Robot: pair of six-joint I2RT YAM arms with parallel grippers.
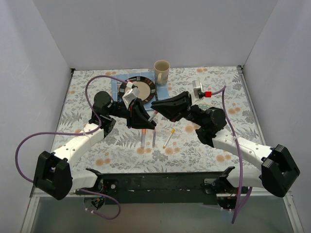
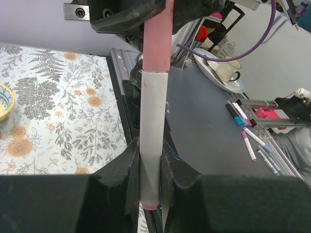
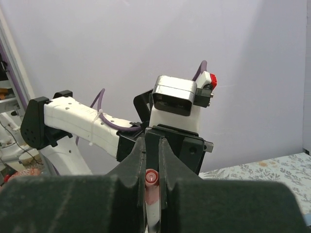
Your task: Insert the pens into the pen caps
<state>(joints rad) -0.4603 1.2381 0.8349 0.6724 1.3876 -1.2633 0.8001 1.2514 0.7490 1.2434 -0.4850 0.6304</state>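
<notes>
Left hand (image 2: 150, 158) grips pen (image 2: 154, 116), right hand (image 3: 152, 155) pink cap (image 2: 157, 43).

The left arm (image 1: 80, 141) and the right arm (image 1: 243, 148) had the same build: a white shell between black joint blocks. A thin purple cable (image 1: 22, 145) followed each arm. The left gripper (image 2: 149, 145) had two black wedge-shaped fingers (image 2: 121, 170). Its wrist carried a grey camera box (image 3: 175, 94) with a red cap (image 3: 210, 80). A white tie (image 3: 99, 124) bound the cable to the shell.
</notes>
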